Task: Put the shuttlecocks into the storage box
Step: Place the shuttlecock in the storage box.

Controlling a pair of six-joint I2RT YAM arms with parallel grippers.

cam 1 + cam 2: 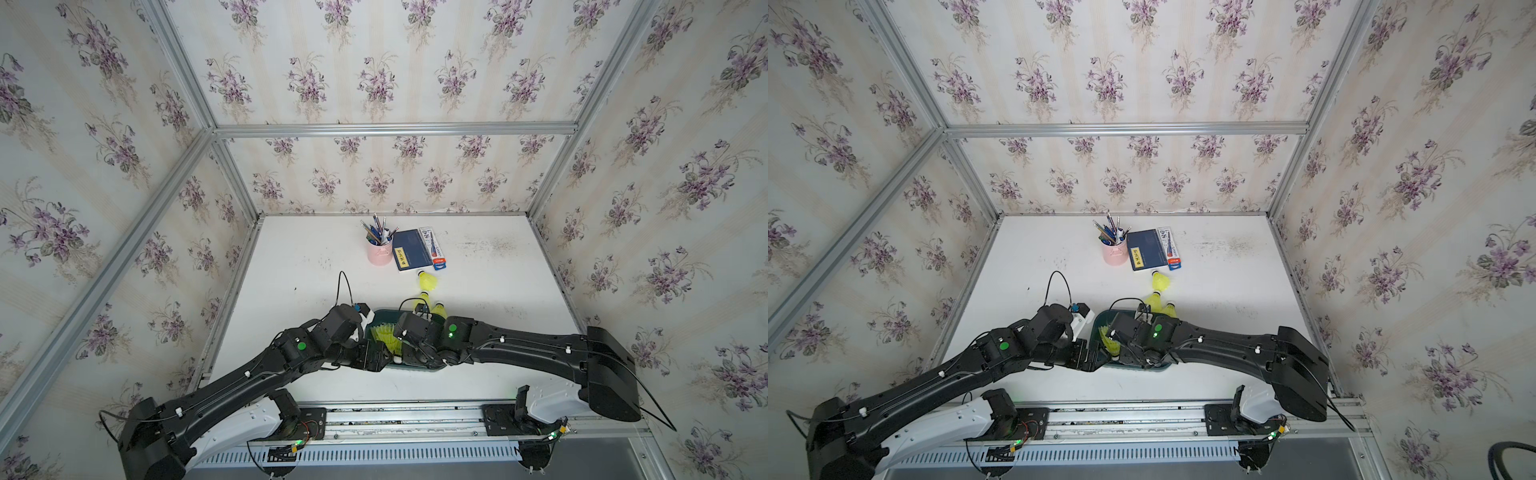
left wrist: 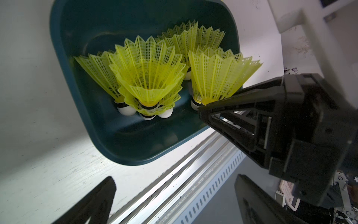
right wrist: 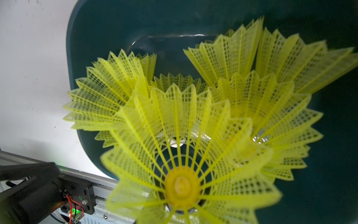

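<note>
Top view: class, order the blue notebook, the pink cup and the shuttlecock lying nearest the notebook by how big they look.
1. blue notebook
2. pink cup
3. shuttlecock
The last two look close in size; the cup's body seems only slightly larger.

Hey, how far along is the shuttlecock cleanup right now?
Done: several shuttlecocks sit in the storage box. In hand: the right gripper is shut on one more shuttlecock over the box; the left gripper is open and empty. Left: three shuttlecocks are on the table beyond the box.
</note>
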